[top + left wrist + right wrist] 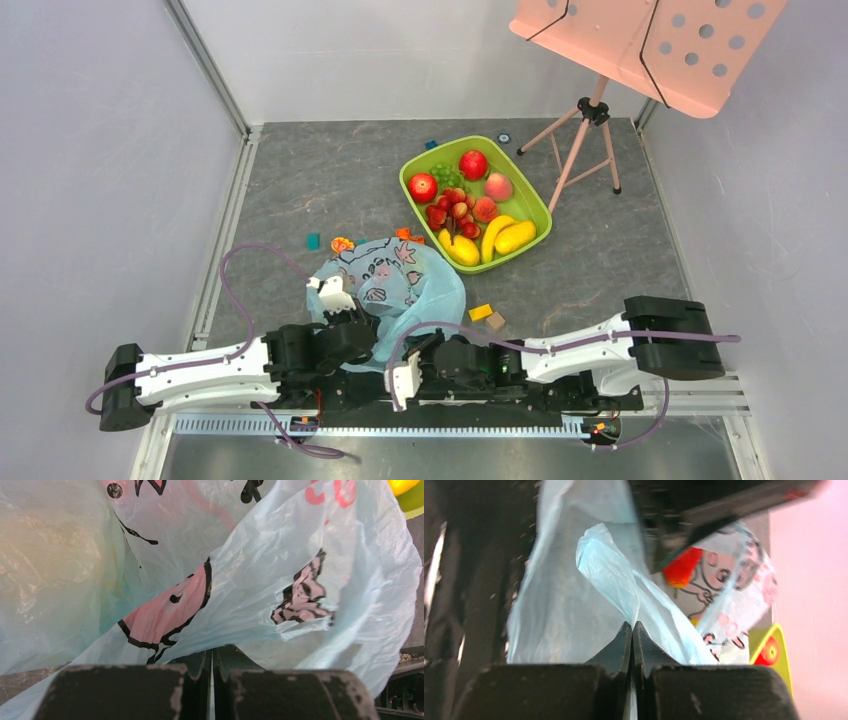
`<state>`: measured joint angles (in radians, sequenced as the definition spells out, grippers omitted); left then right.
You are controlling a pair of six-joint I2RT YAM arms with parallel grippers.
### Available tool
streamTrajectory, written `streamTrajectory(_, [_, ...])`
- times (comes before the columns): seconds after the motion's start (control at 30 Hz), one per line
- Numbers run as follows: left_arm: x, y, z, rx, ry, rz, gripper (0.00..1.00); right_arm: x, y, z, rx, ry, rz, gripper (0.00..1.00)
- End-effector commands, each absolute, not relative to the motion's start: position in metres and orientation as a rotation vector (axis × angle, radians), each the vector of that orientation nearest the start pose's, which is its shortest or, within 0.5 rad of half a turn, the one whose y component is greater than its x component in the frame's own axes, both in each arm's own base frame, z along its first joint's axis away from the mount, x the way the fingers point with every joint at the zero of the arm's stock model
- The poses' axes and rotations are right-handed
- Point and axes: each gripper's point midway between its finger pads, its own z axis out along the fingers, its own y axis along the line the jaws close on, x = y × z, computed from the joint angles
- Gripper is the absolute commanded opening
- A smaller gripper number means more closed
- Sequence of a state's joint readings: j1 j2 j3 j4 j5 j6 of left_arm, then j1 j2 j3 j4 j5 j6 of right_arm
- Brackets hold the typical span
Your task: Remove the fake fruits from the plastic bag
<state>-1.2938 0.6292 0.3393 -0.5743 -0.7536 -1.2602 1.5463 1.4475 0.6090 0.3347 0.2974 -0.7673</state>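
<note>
Biggest worry here imo is the film itself. Both arms have the plastic bag (pixel 400 280) pinched. The left gripper (pixel 212 655) is closed down to a hairline on a fold of the printed sheet, and the right gripper (pixel 632 627) is clamped just as tight on a twisted strip of it, maybe a handle. If they pull apart or lift unevenly, that thin crinkly stuff could stretch, tear, or slide out of one pinch. Then the bag flops back onto the desk (pixel 300 190) with whatever's inside trapped again. The other risk: a sharp tip could send round glossy pieces rolling off toward the blocks (pixel 481 312) instead of somewhere handy. The arms also sit close together at the near edge, so a careless swing could knock them into each other. As for where things are, most fake fruits (pixel 470 205) are already piled in the green tray (pixel 546 210), just past the bag and slightly to the right. The bag is bunched up right in front of both grippers. The right wrist view shows a red-orange piece (pixel 680 566) beyond the pinched strip, near the bag's printed side. I can't tell whether it's inside the bag or just behind it.
</note>
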Motion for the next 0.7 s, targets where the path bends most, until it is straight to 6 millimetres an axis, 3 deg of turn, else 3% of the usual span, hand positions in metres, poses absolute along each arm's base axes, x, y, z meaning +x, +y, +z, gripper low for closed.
streamTrajectory(0.0, [0.146,-0.162,0.076,-0.318,2.156,-0.514,0.02,0.108,0.385,0.175,-1.235,1.128,0.378,0.0])
streamTrajectory(0.1, [0.146,-0.16,0.076,-0.322,2.156,-0.508,0.02,0.12,0.358,0.208,-0.824,1.256,0.588,0.0])
streamTrajectory(0.23, [0.146,-0.157,0.076,-0.324,2.153,-0.503,0.02,0.135,0.329,0.222,-0.426,1.388,0.796,0.0])
streamTrajectory(0.37, [0.146,-0.155,0.075,-0.328,2.153,-0.499,0.02,0.15,0.279,0.231,0.037,1.41,0.973,0.0])
streamTrajectory(0.53, [0.145,-0.155,0.074,-0.329,2.157,-0.498,0.02,0.167,0.225,0.204,0.516,1.421,1.081,0.0])
streamTrajectory(0.67, [0.145,-0.154,0.073,-0.326,2.157,-0.497,0.02,0.174,0.196,0.173,0.735,1.418,1.072,0.0])
